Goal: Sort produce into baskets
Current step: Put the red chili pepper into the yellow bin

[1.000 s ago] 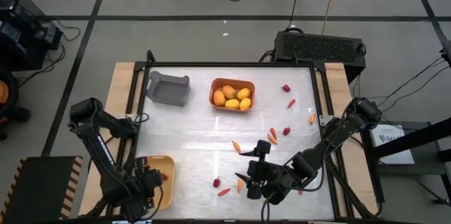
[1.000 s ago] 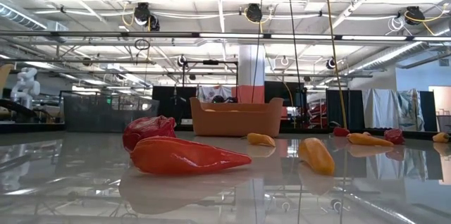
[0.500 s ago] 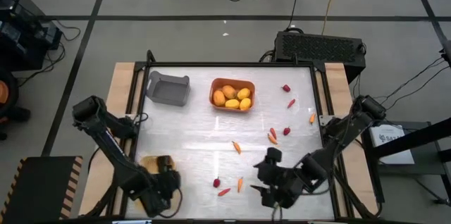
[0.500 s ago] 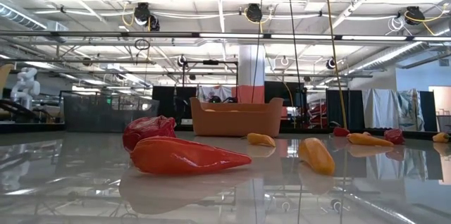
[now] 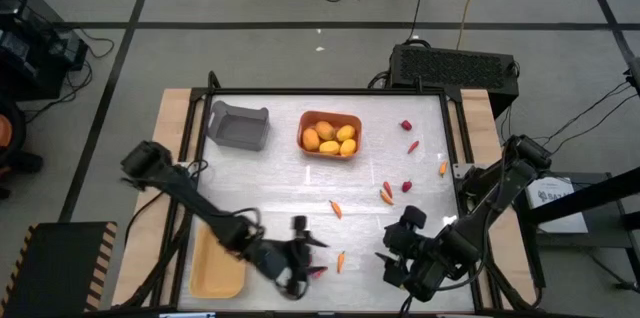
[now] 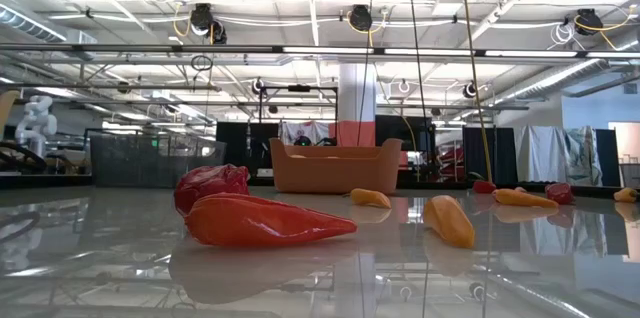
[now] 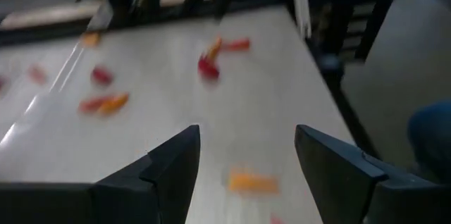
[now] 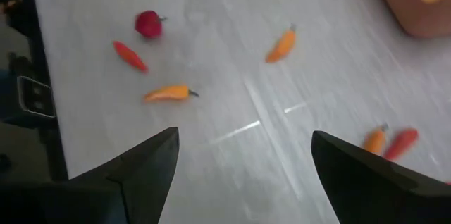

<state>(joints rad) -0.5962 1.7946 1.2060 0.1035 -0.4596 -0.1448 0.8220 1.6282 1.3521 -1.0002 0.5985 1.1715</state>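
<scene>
Left gripper (image 5: 300,248) hangs low over the near middle of the table (image 5: 280,188), jaws spread with nothing between them, right beside a red berry (image 5: 309,258), a red stick (image 5: 318,272) and an orange stick (image 5: 341,258). Right gripper (image 5: 395,258) waits just to the right of these, jaws wide and empty. Five yellow fruits already lie in the orange bin (image 5: 330,134); the grey bin (image 5: 238,125) stands beside it at the far edge, and the yellow bin (image 5: 218,268) sits near the front left corner. More sticks and berries lie scattered toward the right side, among them a stick (image 5: 336,209) at mid-table and a berry (image 5: 405,125) by the far right edge. Main risk, as I judge it: the berry and the sticks lie so close together that spread jaws coming down could knock one aside or close on two kinds at once, sending a wrong piece into a bin. Thin sticks lying flat on a glossy top may also slip out of the fingers. Both arms crowd the same patch, so a reach by either could bump the other.
</scene>
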